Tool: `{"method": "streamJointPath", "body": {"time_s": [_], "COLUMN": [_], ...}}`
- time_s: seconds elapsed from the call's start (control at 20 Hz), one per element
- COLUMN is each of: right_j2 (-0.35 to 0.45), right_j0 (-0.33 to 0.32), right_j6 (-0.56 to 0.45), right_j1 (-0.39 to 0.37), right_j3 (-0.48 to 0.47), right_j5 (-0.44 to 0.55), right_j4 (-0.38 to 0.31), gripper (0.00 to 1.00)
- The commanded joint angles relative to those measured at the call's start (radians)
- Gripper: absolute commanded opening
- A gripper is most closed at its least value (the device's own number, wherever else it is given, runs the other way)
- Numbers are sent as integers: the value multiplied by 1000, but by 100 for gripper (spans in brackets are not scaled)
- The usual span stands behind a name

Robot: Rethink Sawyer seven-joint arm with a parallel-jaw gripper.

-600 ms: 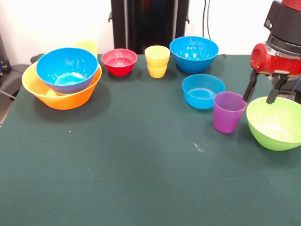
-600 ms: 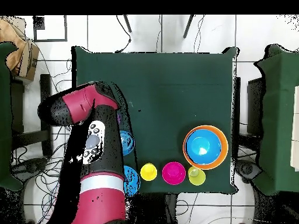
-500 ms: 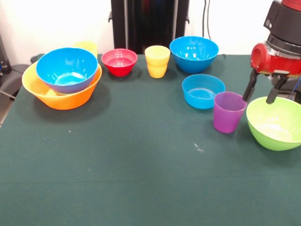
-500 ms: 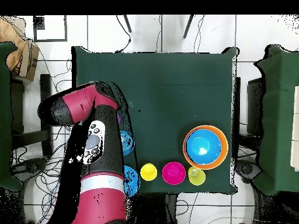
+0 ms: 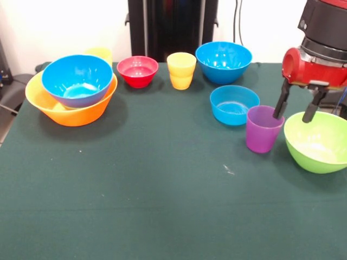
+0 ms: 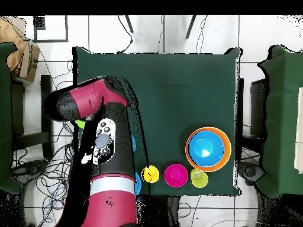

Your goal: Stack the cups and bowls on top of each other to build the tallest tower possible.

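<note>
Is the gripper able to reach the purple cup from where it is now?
Probably yes. The open gripper hangs just above the purple cup and the lime green bowl, and nothing lies between; both fingers are still above the cup's rim.

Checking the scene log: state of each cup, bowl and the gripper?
gripper: open, above purple cup's rim and lime bowl
purple cup: upright, empty
lime bowl: upright, alone
orange bowl: holds blue bowl
yellow cup: upright

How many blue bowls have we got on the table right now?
3: one nested in the orange bowl at left, one large at the far edge, one shallow beside the purple cup. None look hidden.
</note>
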Motion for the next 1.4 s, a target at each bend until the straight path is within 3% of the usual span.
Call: {"method": "streamJointPath", "body": {"time_s": [0.05,0.25,1.0,1.05,1.4], "right_j2": [89,83,57,49,48], "right_j0": [-6,5,31,34,32], "right_j6": [-82,-83,-112,-104,-116], "right_j1": [110,170,259,229,213], "right_j3": [-109,-204,-407,-351,-334], "right_j5": [76,119,236,208,199], "right_j4": [-48,-51,-52,-52,-50], "gripper": [100,100,100,100,100]}}
